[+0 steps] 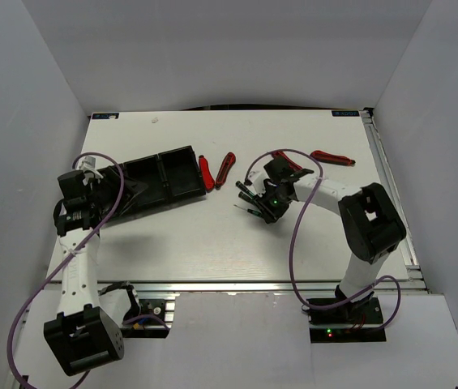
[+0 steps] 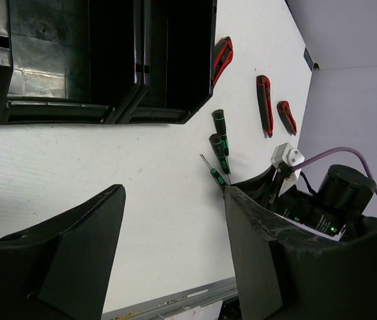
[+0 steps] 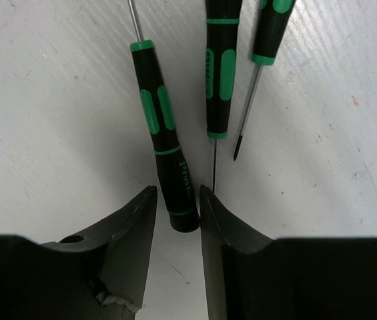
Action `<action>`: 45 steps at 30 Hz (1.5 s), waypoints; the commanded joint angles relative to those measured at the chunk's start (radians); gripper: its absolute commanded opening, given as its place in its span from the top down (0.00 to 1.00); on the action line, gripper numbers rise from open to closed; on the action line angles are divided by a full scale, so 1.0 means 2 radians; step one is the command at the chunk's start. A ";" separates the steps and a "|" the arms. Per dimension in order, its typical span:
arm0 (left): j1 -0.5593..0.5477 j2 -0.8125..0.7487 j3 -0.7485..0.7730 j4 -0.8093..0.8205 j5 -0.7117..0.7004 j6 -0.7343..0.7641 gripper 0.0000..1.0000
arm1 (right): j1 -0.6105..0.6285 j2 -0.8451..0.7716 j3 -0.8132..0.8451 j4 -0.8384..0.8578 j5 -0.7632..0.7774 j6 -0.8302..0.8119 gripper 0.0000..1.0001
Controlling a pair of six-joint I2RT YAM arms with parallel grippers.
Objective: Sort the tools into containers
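Note:
Three black-and-green screwdrivers (image 1: 249,198) lie side by side right of the black three-compartment tray (image 1: 160,178). My right gripper (image 3: 178,193) is partly open around the butt end of the left screwdriver (image 3: 165,133). The middle screwdriver (image 3: 218,67) and the right screwdriver (image 3: 268,33) lie free beside it. My left gripper (image 2: 175,189) hangs open above the tray (image 2: 108,110), holding nothing. Two red-and-black cutters (image 1: 205,172) (image 1: 225,168) lie by the tray's right end, and a third cutter (image 1: 331,156) lies far right.
The right arm (image 1: 326,190) reaches from the near right across to mid-table. The left arm (image 1: 74,211) stands by the table's left edge. The table's metal front rail (image 2: 175,297) runs along the near edge. White walls enclose the table.

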 commanded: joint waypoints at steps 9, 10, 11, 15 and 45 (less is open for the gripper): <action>-0.004 -0.017 -0.012 0.042 0.072 -0.049 0.28 | 0.025 -0.021 -0.033 0.017 0.001 -0.003 0.64; -0.005 -0.020 -0.018 0.048 0.082 -0.058 0.28 | 0.024 -0.028 -0.036 0.017 0.002 -0.006 0.67; -0.009 -0.026 -0.021 0.058 0.085 -0.066 0.28 | 0.024 -0.032 -0.036 0.016 0.002 -0.012 0.74; -0.029 -0.035 -0.034 0.080 0.092 -0.092 0.28 | 0.024 -0.053 -0.038 0.014 0.003 -0.025 0.86; -0.436 0.218 0.057 0.269 -0.152 -0.215 0.28 | 0.010 -0.146 0.038 0.114 -0.271 0.217 1.00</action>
